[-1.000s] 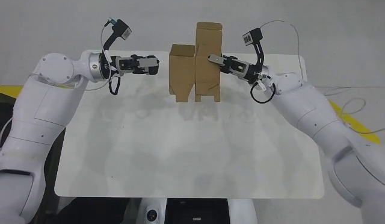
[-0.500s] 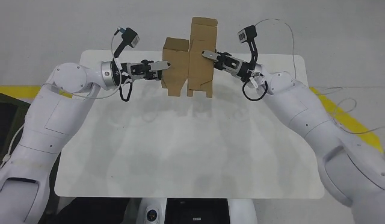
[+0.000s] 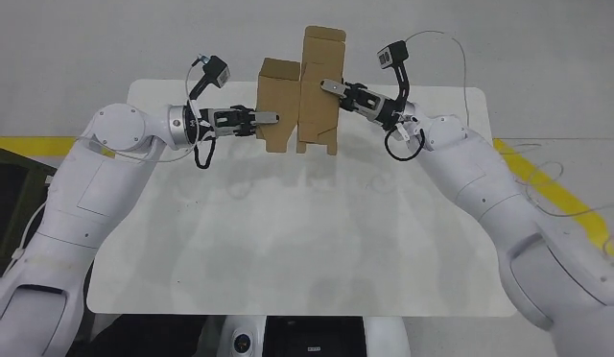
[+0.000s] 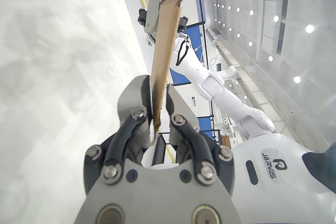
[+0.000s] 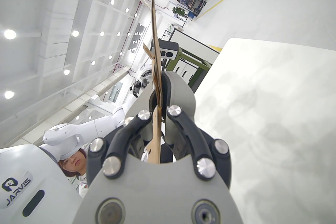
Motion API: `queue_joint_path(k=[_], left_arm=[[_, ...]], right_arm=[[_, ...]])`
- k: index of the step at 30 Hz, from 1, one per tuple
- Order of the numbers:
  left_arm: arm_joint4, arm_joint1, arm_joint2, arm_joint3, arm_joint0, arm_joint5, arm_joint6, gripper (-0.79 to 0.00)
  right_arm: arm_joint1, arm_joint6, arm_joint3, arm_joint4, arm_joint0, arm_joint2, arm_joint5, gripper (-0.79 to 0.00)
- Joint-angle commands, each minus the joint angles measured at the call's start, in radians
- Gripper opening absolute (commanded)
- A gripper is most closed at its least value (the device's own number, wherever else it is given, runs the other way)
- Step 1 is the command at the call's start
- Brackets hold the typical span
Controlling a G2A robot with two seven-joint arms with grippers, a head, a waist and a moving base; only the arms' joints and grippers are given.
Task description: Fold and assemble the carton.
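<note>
Above the white counter point(image 3: 288, 242), the flat carton point(image 3: 317, 88) hangs pinched between the right fingers point(image 5: 181, 93), its far edge inside the slightly parted left fingers point(image 4: 174, 104); all folding remains.

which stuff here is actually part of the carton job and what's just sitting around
Part of the job:
carton, held between the two arms
right pincer, clamped on it
left pincer, at its opposite edge

Just around:
table, underneath
yellow floor line, beside the table
</note>
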Motion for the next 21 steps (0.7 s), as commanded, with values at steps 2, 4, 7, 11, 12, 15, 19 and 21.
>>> queue_joint_path(k=[2, 4, 7, 11, 12, 15, 19, 21], left_arm=[[0.001, -0.003, -0.002, 0.002, 0.000, 0.001, -0.004, -0.785], [0.002, -0.005, -0.004, 0.002, 0.000, 0.003, -0.008, -0.785], [0.006, -0.007, -0.008, 0.008, -0.002, 0.003, -0.013, -0.785], [0.013, -0.007, -0.012, 0.031, -0.016, 0.012, -0.067, -0.785], [0.013, -0.007, -0.014, 0.041, -0.027, 0.013, -0.108, -0.785], [0.043, -0.004, -0.021, 0.080, -0.054, -0.005, -0.177, -0.785], [0.056, -0.003, -0.017, 0.123, -0.094, -0.004, -0.302, -0.785], [0.042, -0.004, -0.008, 0.135, -0.106, 0.006, -0.390, -0.785]], right_arm=[[-0.003, 0.011, 0.003, -0.005, -0.005, 0.018, 0.005, -0.785], [-0.005, 0.026, -0.002, 0.005, -0.011, 0.031, 0.011, 0.000], [-0.008, 0.050, -0.001, 0.035, -0.021, 0.057, 0.022, 0.000], [-0.002, 0.204, 0.014, 0.054, -0.012, 0.083, 0.077, 0.000], [0.002, 0.252, 0.020, 0.058, -0.006, 0.092, 0.089, 0.000], [0.018, 0.298, 0.028, 0.008, 0.006, 0.113, 0.134, 0.000], [0.047, 0.321, 0.029, -0.073, 0.002, 0.142, 0.158, 0.000], [0.063, 0.335, 0.020, -0.107, -0.004, 0.156, 0.171, 0.000]])
